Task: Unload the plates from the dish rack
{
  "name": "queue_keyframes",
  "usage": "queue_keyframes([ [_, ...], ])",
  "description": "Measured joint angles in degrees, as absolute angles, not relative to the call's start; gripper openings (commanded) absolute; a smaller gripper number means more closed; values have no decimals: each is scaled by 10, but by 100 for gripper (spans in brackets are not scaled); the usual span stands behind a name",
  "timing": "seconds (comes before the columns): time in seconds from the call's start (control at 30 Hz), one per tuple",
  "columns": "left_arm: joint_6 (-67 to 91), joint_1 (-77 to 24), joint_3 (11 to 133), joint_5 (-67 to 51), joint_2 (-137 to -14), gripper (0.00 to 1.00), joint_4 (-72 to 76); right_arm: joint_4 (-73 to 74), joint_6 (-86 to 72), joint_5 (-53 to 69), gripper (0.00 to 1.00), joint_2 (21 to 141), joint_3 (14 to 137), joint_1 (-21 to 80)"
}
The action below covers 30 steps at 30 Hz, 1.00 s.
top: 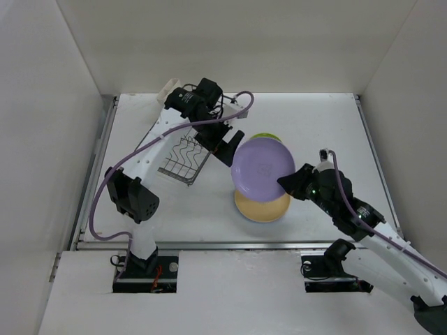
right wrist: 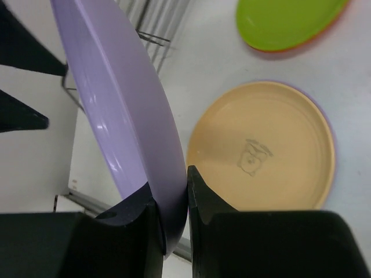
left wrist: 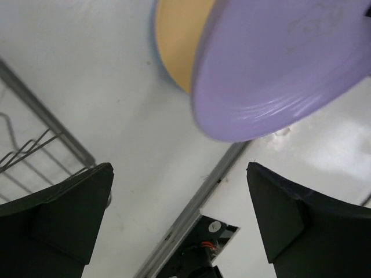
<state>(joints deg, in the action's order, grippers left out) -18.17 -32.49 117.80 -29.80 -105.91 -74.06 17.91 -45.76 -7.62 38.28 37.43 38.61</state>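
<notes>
White table (top: 314,125), plain pale walls (top: 209,42)

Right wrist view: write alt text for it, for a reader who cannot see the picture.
The right gripper pinches the rim of a lavender plate held on edge above a white table. Below lie a yellow plate with a small drawing at its centre and a green plate; part of a wire dish rack shows at the top.

You had the lavender plate (top: 262,169) tilted over the cream-yellow plate (top: 262,209), blocking the middle of the surface (top: 321,125). Your left tool (top: 229,148) sat between that plate's rim and the dish rack (top: 183,160); the far right corner lay free.
</notes>
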Motion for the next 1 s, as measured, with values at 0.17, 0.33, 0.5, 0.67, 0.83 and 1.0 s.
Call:
queue_keyframes([
  [0.17, -119, -309, 1177, -156, -1054, 99, -699, 285, -528, -131, 0, 390, 373, 386],
  [0.33, -103, -279, 1153, -90, -1028, 99, -674, 328, -567, -154, 1, 450, 358, 386],
  [0.5, -102, -270, 1091, -61, -975, 99, -659, 339, -587, -159, 70, 507, 344, 386],
  [0.67, -109, -270, 1078, -53, -956, 99, -656, 334, -585, -151, 91, 535, 338, 386],
  [0.83, -115, -270, 1077, -48, -955, 99, -654, 334, -585, -148, 91, 557, 337, 386],
  [1.0, -120, -270, 1076, -37, -946, 99, -654, 333, -585, -151, 91, 560, 337, 386],
])
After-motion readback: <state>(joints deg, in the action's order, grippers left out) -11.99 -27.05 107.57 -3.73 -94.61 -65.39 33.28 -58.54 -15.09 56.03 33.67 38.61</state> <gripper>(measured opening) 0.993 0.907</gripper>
